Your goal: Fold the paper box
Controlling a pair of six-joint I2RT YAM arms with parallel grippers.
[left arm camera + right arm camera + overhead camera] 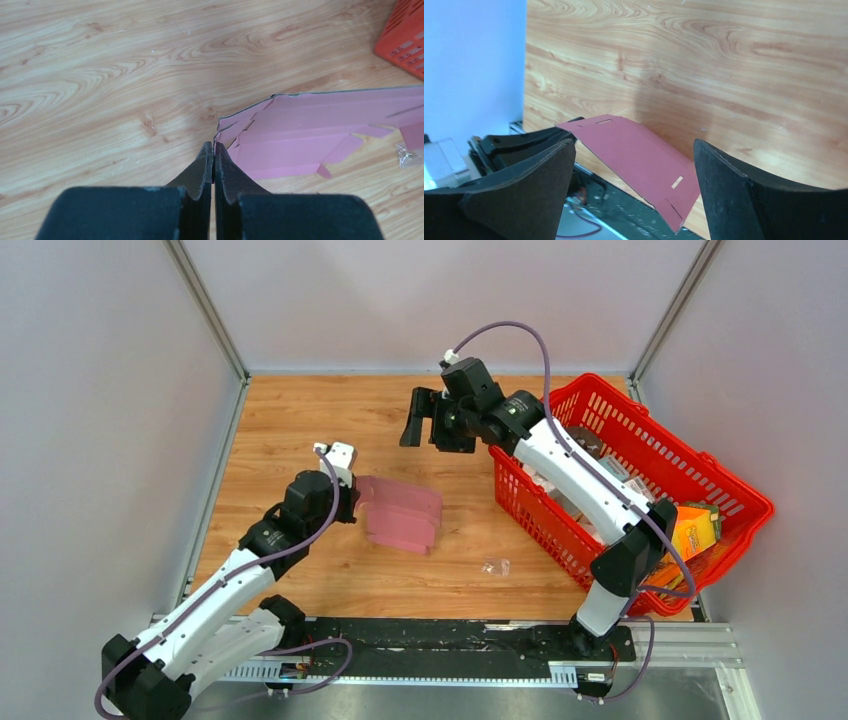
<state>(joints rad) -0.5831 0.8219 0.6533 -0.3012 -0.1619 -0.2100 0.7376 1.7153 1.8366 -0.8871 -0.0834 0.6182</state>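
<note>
Quick count: two arms, two grippers, one pink paper box (404, 514), one red basket (541, 520), and one tiny clear plastic scrap (495, 566) lying on its own.

The paper box is a thin, matte pink card blank with die-cut tabs, small slots and crease lines. It is held up above the wood-grain surface (300, 410) left of the basket, and it arches rather than lying flat.

The left gripper (214, 150) is pinched tight on the box's left corner. Its two black fingers are pressed together with just a sliver of pink card between them.

The right gripper (425, 420) is spread wide and holding nothing. It hangs over the far part of the surface, just beside the basket's far corner and close to the box.

The basket is glossy plastic lattice and tilts a bit. It's stuffed with packaged goods, including an orange box (693, 532), but the rest is too jumbled to count.
</note>
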